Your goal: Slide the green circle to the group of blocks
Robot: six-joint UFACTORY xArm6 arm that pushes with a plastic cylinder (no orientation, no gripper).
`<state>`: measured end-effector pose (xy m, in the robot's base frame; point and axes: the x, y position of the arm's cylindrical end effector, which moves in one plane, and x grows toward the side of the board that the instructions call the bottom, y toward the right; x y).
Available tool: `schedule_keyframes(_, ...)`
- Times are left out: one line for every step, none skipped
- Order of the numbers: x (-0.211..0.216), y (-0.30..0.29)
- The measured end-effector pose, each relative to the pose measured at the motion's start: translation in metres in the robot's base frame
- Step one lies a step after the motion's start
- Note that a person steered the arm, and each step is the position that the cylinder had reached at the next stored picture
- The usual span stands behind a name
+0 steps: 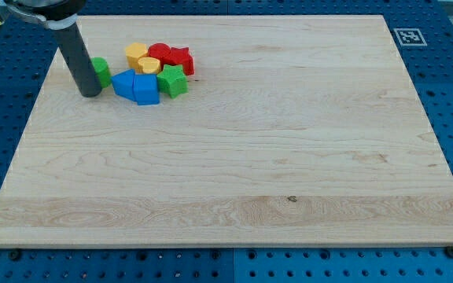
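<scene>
Green circle (101, 71) sits at the surface's (234, 173) upper left, touching my tip (90, 93) on its right; the group (154, 71) lies just rightward. No claw, only a rod.

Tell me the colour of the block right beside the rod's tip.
Green, at the right of my tip, seen in the camera view.

Green blocks: two, a circle (101, 71) and a star (172, 80). Blue blocks: two (124, 82) (148, 89). Yellow blocks: two (137, 54) (149, 65). Red blocks: two (160, 53) (181, 60).
</scene>
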<state>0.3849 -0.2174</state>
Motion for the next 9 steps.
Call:
schedule_keyframes(-0.006, -0.010)
schedule_keyframes(-0.020, -0.032)
schedule_keyframes(-0.030, -0.036)
schedule_keyframes(-0.035, -0.029)
schedule_keyframes(-0.035, 0.001)
schedule_keyframes(-0.036, 0.014)
schedule_keyframes(-0.037, 0.015)
schedule_keyframes(-0.037, 0.015)
schedule_keyframes(-0.039, 0.008)
